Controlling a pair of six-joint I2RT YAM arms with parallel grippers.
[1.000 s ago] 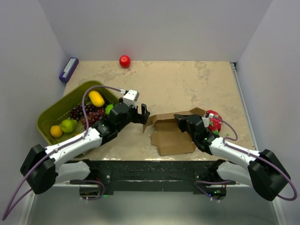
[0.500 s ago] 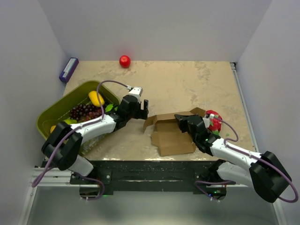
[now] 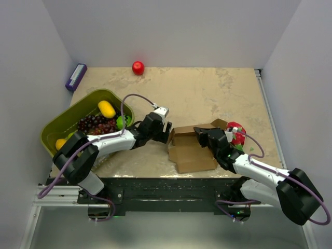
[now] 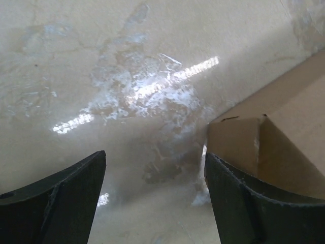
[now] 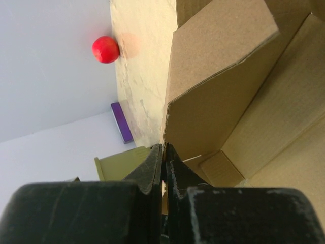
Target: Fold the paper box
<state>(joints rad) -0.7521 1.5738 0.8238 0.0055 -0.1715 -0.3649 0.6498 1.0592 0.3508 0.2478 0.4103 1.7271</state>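
Observation:
The paper box (image 3: 194,150) is a brown cardboard sheet lying partly folded at the table's front middle, its back and left walls raised. My left gripper (image 3: 167,133) is at the box's left end, low over the table. In the left wrist view this gripper (image 4: 155,160) stands open over bare tabletop, and its right finger (image 4: 254,203) lies next to a corner flap of the box (image 4: 238,142). My right gripper (image 3: 203,134) is shut on the raised back wall. The right wrist view shows its jaws (image 5: 163,152) pinching the thin cardboard edge of the box (image 5: 228,91).
An olive-green basket (image 3: 54,129) with grapes, a lemon and other fruit sits at the left. A red ball (image 3: 138,67) lies at the back wall, and a purple block (image 3: 76,76) at the back left. A red, white and green object (image 3: 237,134) sits right of the box.
My left arm has moved down at the box's left end, and the left flap has shifted right and stood up. Its jaws have narrowed slightly. The right gripper has kept its grip.

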